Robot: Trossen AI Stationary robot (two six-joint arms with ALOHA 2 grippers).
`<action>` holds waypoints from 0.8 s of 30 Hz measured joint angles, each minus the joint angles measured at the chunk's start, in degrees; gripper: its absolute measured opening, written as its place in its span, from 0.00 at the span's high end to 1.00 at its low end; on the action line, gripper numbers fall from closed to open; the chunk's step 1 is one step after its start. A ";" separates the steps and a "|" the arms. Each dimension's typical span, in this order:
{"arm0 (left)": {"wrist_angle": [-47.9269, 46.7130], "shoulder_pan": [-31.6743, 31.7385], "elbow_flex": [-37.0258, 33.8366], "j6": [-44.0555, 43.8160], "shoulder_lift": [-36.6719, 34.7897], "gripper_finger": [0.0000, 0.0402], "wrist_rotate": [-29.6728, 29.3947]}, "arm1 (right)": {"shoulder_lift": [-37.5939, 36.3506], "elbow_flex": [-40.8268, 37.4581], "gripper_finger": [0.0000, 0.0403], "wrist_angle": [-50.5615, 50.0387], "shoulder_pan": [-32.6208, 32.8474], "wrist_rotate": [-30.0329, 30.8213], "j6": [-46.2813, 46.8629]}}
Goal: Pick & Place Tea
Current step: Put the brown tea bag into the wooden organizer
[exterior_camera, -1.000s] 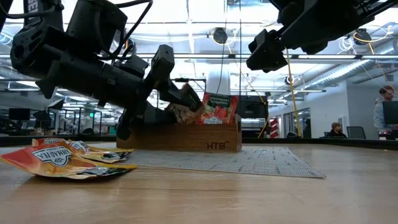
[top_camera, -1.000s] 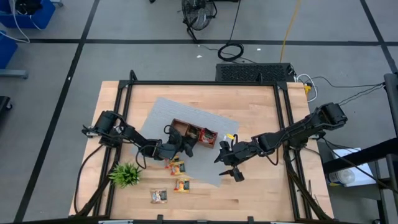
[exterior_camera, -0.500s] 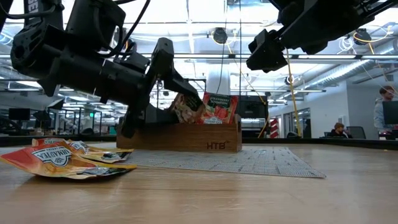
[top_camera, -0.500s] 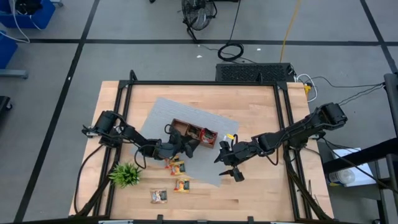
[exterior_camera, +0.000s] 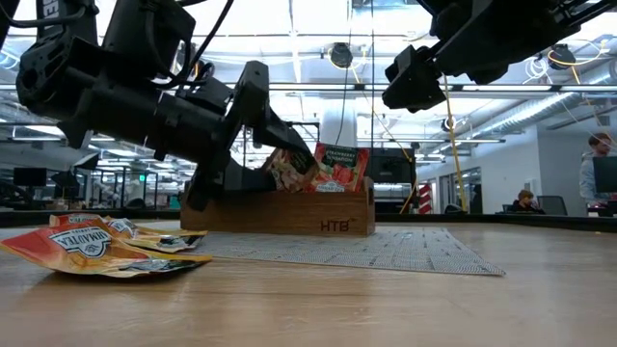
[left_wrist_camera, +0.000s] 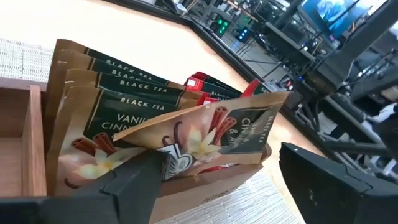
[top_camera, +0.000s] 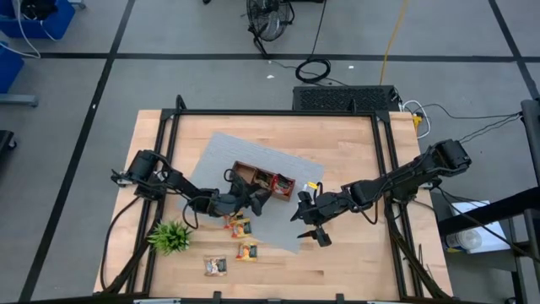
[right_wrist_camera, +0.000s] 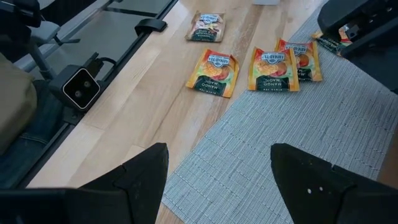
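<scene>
left gripper (top_camera: 257, 198) sits at the near edge of the wooden tray (top_camera: 264, 181), fingers spread wide, nothing pinched. in its wrist view a pale vanilla cinnamon sachet (left_wrist_camera: 205, 127) lies tilted across the top of a stack of the same black tea sachets (left_wrist_camera: 112, 93) standing upright in the middle compartment, clear of both fingers (left_wrist_camera: 134, 183). red sachets (left_wrist_camera: 214, 93) stand in the compartment beyond.

from table height the tilted sachet (exterior_camera: 284, 166) leans against a red strawberry sachet (exterior_camera: 337, 167), both poking up above the tray wall (exterior_camera: 289, 212).

right gripper (top_camera: 310, 221) hovers over the grey mat (top_camera: 283, 219) to the right of the tray, well apart from it, fingers spread, empty.

loose tea is on the table in front of the tray: two orange-yellow mango sachets (right_wrist_camera: 286, 62) overlapping at the mat's edge, one more (right_wrist_camera: 213, 71) on bare wood just beside them, one pale sachet (right_wrist_camera: 206, 26) farther out. the green plant (top_camera: 171, 237) stands near the left arm's base.
</scene>
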 joint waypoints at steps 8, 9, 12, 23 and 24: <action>0.51 0.91 0.00 -5.59 -0.09 0.19 1.67 | 0.00 0.00 0.35 -0.01 -0.01 4.52 -0.55; 0.80 0.90 0.00 -5.56 -0.09 0.19 1.90 | 0.00 0.00 0.35 -0.02 -0.07 7.41 -1.06; 0.99 0.90 0.00 -5.55 -0.07 0.19 1.92 | 0.00 0.00 0.35 0.26 -1.05 14.63 -2.97; 1.64 1.07 0.00 -5.28 0.00 0.19 1.95 | 9.94 -0.07 0.35 10.99 -9.18 17.59 -0.75; 1.62 1.12 0.00 -5.21 0.02 0.19 1.95 | 11.03 -0.07 0.35 12.47 -9.20 17.08 -1.22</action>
